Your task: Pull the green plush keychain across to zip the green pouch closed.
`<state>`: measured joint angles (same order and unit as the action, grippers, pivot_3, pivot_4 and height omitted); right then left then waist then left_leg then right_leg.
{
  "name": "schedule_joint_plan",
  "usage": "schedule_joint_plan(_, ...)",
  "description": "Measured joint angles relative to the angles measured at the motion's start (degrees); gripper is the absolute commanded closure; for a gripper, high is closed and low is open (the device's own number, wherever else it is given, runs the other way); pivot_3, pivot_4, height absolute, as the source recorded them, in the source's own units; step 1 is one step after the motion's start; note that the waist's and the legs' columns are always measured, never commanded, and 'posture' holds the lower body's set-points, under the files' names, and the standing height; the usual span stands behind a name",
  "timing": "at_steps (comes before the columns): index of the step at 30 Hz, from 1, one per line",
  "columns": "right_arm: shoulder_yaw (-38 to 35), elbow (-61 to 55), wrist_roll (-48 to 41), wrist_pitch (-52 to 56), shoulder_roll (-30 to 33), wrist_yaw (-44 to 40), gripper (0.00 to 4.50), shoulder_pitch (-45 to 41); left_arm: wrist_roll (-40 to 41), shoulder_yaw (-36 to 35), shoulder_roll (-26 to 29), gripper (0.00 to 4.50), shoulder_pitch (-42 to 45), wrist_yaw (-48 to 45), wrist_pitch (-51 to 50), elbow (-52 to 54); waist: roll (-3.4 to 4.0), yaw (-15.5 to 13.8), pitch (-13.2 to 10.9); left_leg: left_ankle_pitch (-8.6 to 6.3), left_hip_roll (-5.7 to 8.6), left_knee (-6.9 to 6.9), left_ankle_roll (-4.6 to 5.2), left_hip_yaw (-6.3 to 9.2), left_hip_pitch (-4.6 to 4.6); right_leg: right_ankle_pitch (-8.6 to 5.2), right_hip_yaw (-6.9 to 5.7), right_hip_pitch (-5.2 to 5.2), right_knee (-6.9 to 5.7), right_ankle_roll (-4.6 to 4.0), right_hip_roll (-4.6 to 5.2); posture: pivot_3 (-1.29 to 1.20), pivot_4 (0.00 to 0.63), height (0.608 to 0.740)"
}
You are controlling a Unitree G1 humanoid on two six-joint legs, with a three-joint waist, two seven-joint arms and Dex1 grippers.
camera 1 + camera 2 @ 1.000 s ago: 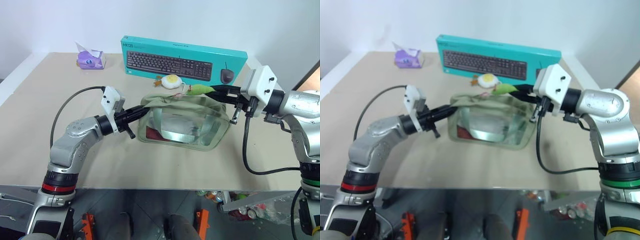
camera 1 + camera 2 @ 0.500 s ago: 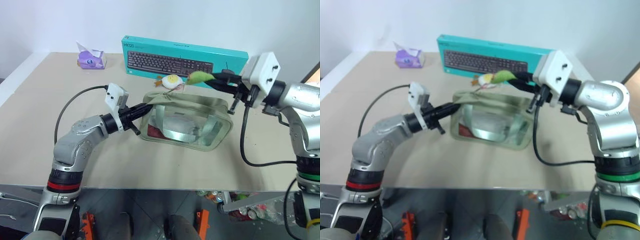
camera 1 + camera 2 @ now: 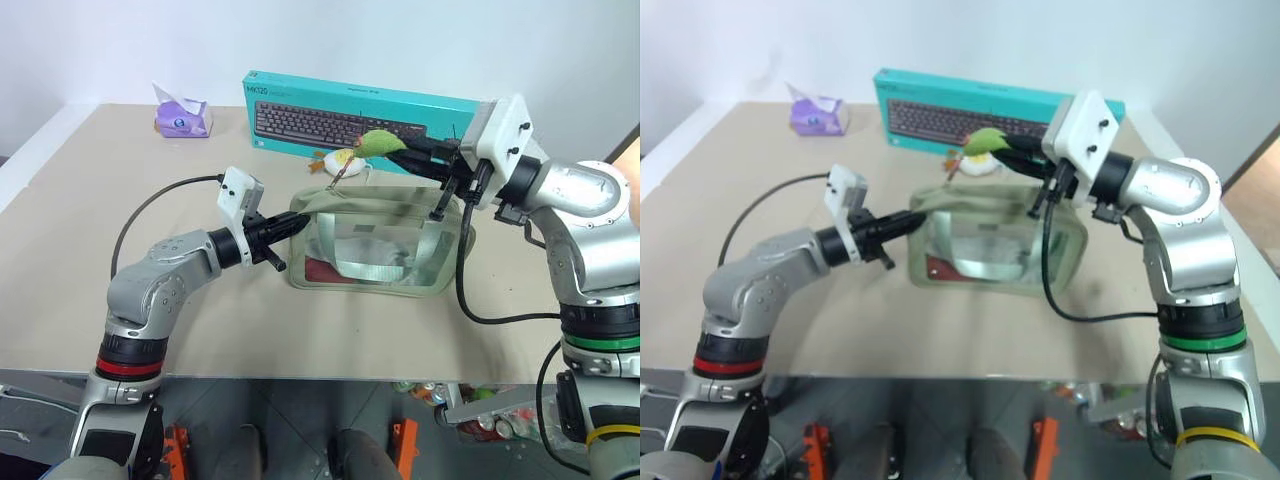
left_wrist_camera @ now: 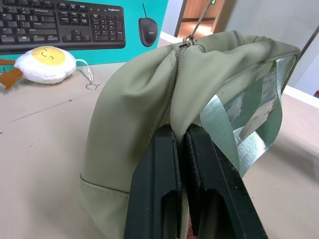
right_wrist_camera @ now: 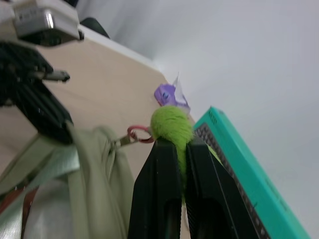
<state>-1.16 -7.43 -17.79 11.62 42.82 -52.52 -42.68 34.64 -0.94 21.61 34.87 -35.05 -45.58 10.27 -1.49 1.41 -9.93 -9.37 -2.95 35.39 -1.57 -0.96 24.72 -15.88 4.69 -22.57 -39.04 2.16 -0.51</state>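
Beige desk carries the pale sage-green fabric zip pouch at centre. Left tool pinches its end fabric; right tool grips the lime-green plush keychain. Zipping appears nearly complete; next, finish the pull towards the left tool.

Two head cameras look forward and down over the counter, sharing nearly the same scene to its far edge. Each wrist camera peers close along its own end effector, both catching the green pouch.
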Motion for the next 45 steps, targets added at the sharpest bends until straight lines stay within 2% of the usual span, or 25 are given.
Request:
schedule_joint_plan(17, -3.01, 2.63, -0.32, -2.88, 4.95, -1.39, 4.47, 3.81, 0.71, 0.42, 1.79, 4.50, 0.51, -0.47, -0.27, 0.92, 0.00, 0.04, 0.00, 0.00, 0.00, 0.00, 0.00, -0.02, 0.00, 0.00, 0.02, -0.02, 0.00, 0.00, -0.01, 0.00, 0.150, 0.740)
schedule_joint_plan(30, -3.04, 1.14, -0.99, -1.98, 4.62, -0.80, 4.47, 3.93, -0.01, 1.14, 1.91, 4.50, 1.07, -1.65, 1.47, -0.20, -0.01, 0.03, -0.01, 0.00, 0.00, 0.00, 0.00, -0.03, 0.01, 0.00, 0.03, -0.02, 0.00, 0.00, 0.00, 0.00, 0.150, 0.740)
schedule_joint_plan(37, -3.05, 0.79, -1.06, -1.49, 4.35, -0.60, 4.50, 3.91, -0.42, 1.17, 5.65, 1.99, 0.61, -7.66, 3.45, -0.17, 0.00, 0.04, -0.01, 0.00, 0.00, -0.01, 0.00, -0.03, 0.02, -0.01, 0.03, -0.06, 0.00, 0.00, -0.01, 0.00, 0.150, 0.740)
schedule_joint_plan(41, -3.05, 0.80, -1.05, -1.49, 4.35, -0.62, 4.50, 3.89, -1.22, 1.10, 8.14, 0.72, 0.24, -11.82, 7.90, -0.17, 0.00, 0.04, -0.01, 0.00, 0.00, -0.02, 0.00, -0.06, 0.04, 0.00, 0.04, -0.09, 0.00, -0.01, 0.00, 0.00, 0.150, 0.740)
schedule_joint_plan(45, -3.05, 0.80, -1.04, -1.49, 4.35, -0.64, 4.50, 3.88, -4.98, 1.53, 9.47, 0.72, -0.04, -16.68, 16.43, -0.76, 0.00, 0.01, -0.01, 0.00, 0.00, -0.02, 0.00, -0.08, 0.04, 0.00, 0.05, -0.10, 0.00, -0.01, 0.01, 0.00, 0.150, 0.740)
